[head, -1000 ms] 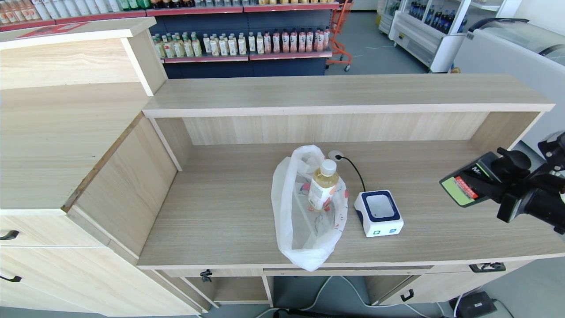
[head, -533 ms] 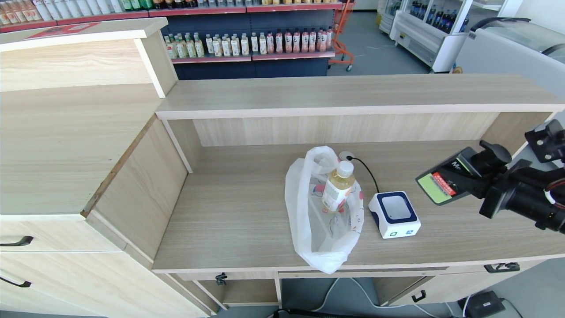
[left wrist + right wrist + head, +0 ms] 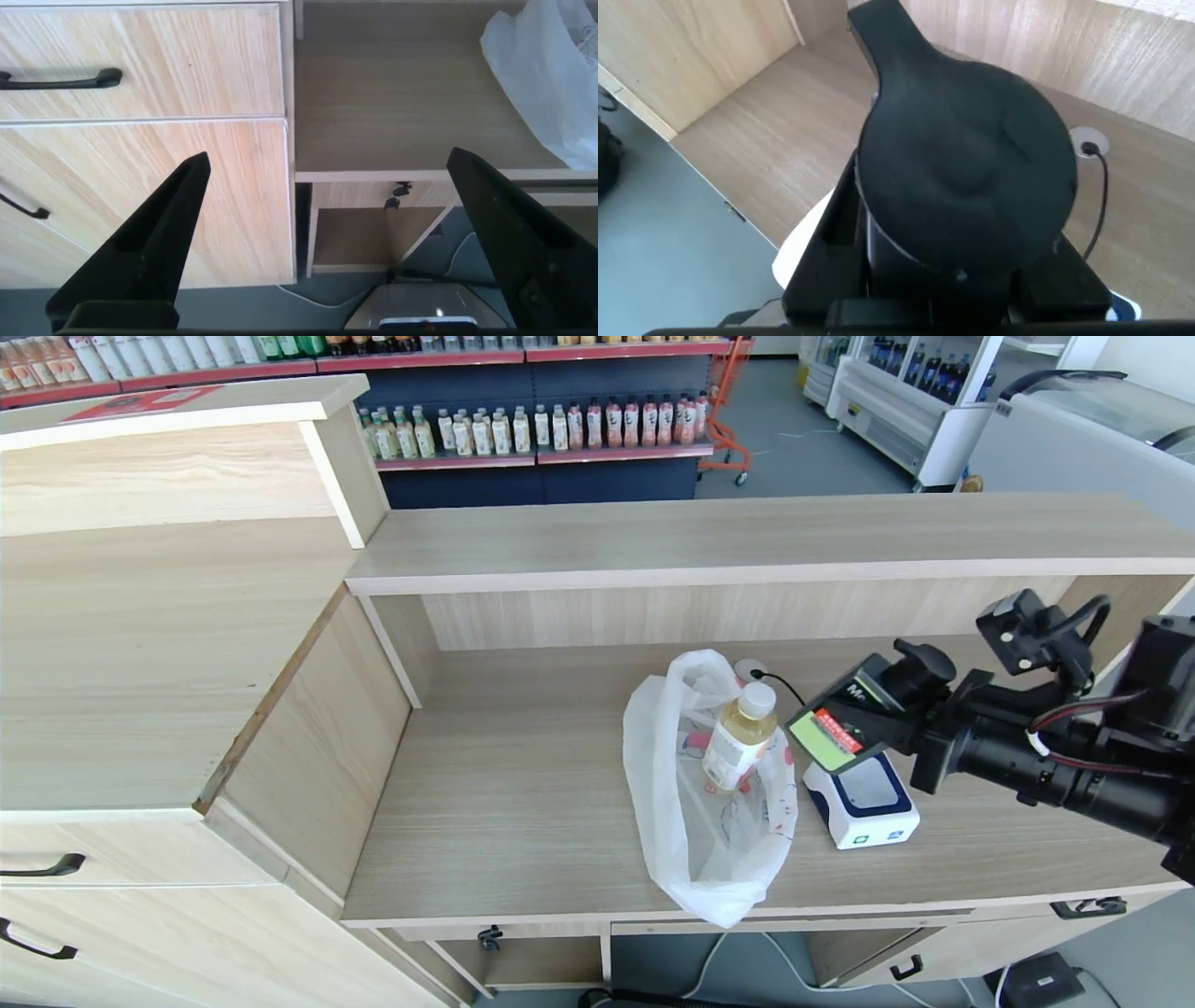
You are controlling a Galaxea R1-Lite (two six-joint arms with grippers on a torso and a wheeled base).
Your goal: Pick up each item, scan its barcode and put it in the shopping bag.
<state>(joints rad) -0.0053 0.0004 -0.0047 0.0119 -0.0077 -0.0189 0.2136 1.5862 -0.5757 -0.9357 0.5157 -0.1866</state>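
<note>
While your right claw (image 3: pixel 920 714) grips the green-labelled pack (image 3: pixel 834 735) just above the scanner (image 3: pixel 864 803), bottle (image 3: pixel 742 739) upright in the shopping bag (image 3: pixel 681 831) just left, arm (image 3: pixel 1055 761) stretched in from the right, left claw (image 3: pixel 327 252) open by the drawers (image 3: pixel 140 56)

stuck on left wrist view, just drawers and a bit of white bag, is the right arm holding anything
Observer: Yes, the right gripper has its jaws shut on a dark flat pack with a green and red label.
Operator: where is it versus the scanner
Observer: In the head view it overlaps the far corner of the white and blue box-shaped scanner.
Operator: bag contents
Observer: A clear bottle of yellowish drink, white cap, stands upright in the thin white plastic shopping bag.
</note>
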